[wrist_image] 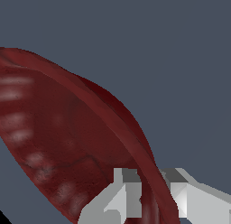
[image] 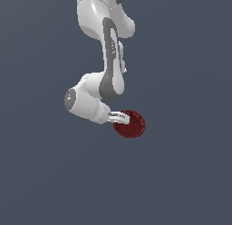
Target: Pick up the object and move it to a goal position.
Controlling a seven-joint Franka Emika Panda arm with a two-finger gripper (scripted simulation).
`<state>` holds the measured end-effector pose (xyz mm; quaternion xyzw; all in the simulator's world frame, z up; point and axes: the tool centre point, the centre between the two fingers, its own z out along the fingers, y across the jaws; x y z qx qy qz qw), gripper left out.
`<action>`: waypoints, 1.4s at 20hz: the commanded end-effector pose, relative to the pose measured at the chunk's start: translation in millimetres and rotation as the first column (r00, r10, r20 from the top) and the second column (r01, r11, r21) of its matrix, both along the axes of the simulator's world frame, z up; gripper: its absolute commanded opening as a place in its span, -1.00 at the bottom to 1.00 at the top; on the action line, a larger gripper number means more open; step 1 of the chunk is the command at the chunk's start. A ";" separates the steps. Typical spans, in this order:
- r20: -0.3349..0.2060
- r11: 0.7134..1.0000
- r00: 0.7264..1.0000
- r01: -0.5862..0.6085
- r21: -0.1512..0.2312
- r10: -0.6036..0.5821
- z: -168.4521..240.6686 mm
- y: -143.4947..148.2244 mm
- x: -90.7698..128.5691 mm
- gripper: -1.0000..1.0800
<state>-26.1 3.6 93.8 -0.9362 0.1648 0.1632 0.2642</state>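
Observation:
The object is a small dark red glossy bowl (image: 131, 124), seen in the exterior view just below the arm's bent wrist and to the exterior view's right of the hand. My gripper (image: 121, 118) reaches sideways onto its rim. In the wrist view the bowl (wrist_image: 67, 137) fills much of the picture, its thin rim running down between the two pale fingers (wrist_image: 122, 196), one inside the bowl and one outside. My gripper (wrist_image: 151, 196) is shut on that rim. The bowl is tilted.
The white arm (image: 106, 51) comes down from above in the exterior view. Behind everything lies a plain dark blue-grey background with a black corner showing at the lower left of the wrist view.

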 end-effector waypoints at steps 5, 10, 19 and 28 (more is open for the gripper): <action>0.003 1.000 1.000 0.001 -0.002 -0.001 69.1 -19.1 -6.4 -1.00; 0.002 1.000 1.000 0.001 -0.003 -0.001 128.3 -35.7 -12.2 -1.00; 0.002 1.000 1.000 0.001 -0.003 -0.001 228.1 -64.1 -20.1 -1.00; 0.003 1.000 1.000 0.000 -0.002 0.000 287.6 -81.1 -22.3 -1.00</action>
